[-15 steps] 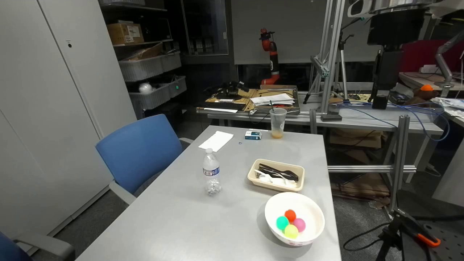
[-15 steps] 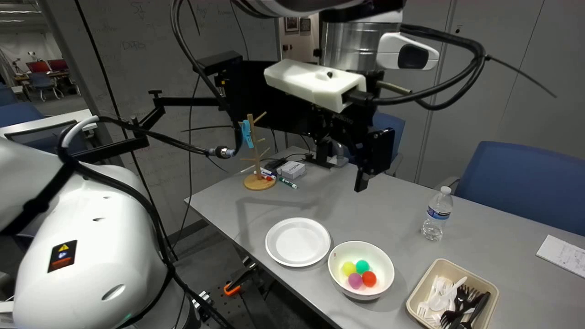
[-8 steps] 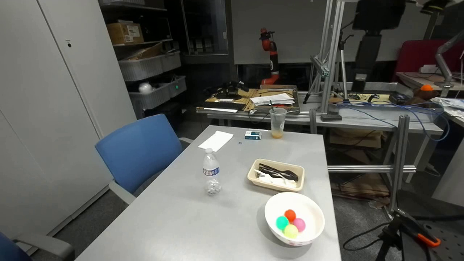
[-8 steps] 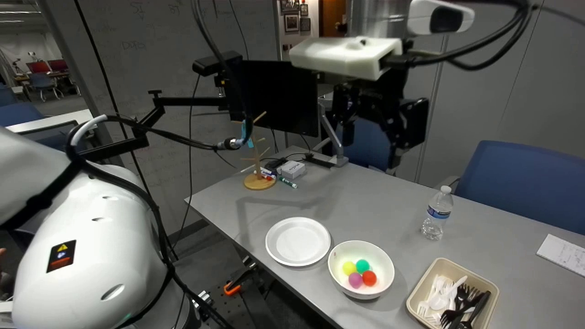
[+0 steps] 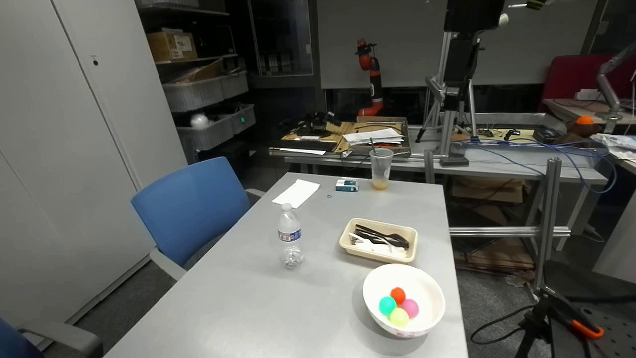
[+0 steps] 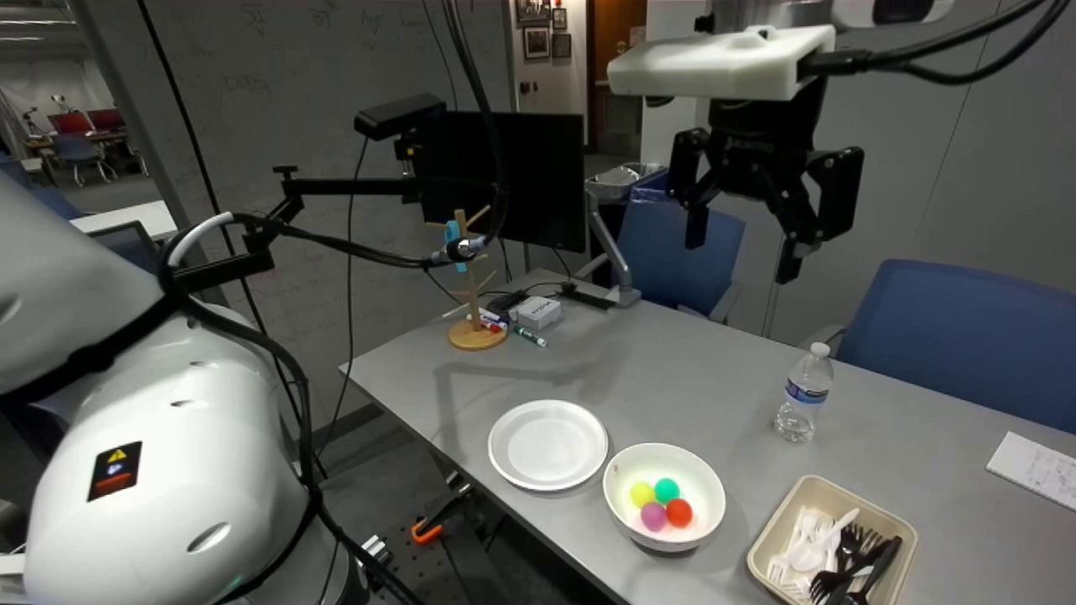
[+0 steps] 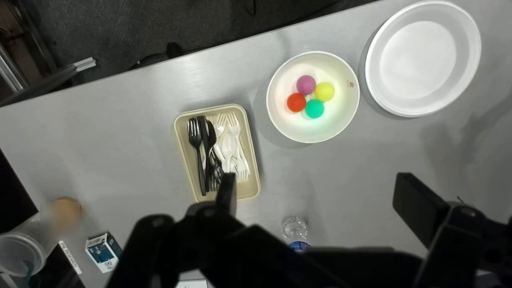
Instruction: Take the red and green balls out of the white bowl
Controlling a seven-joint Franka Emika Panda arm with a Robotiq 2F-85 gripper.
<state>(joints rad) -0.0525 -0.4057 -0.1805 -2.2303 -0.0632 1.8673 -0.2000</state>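
Observation:
The white bowl (image 5: 431,298) stands on the table, also in an exterior view (image 6: 708,496) and the wrist view (image 7: 340,120). In it lie the red ball (image 5: 397,296), (image 6: 679,512), (image 7: 296,103) and the green ball (image 5: 387,305), (image 6: 667,490), (image 7: 314,109), touching or nearly touching. A yellow ball (image 7: 324,92) and a pink-purple ball (image 7: 306,85) lie beside them. My gripper (image 6: 742,252) is open and empty, high above the table, fingers pointing down. In the wrist view its fingers (image 7: 316,180) are wide apart, with the bowl ahead of them. In an exterior view the gripper (image 5: 451,97) shows edge-on.
A beige utensil tray (image 7: 255,182) and a white plate (image 7: 472,60) flank the bowl. A water bottle (image 6: 804,395) stands upright behind. A wooden peg stand (image 6: 477,336), markers and a small white box (image 6: 536,313) are farther off. A plastic cup (image 5: 381,169) stands at the table's end.
The arm has swung, carrying the gripper rightward and up in one exterior picture and leftward and up in another. The gripper now shows more face-on, fingers spread. Bowl and balls have not moved.

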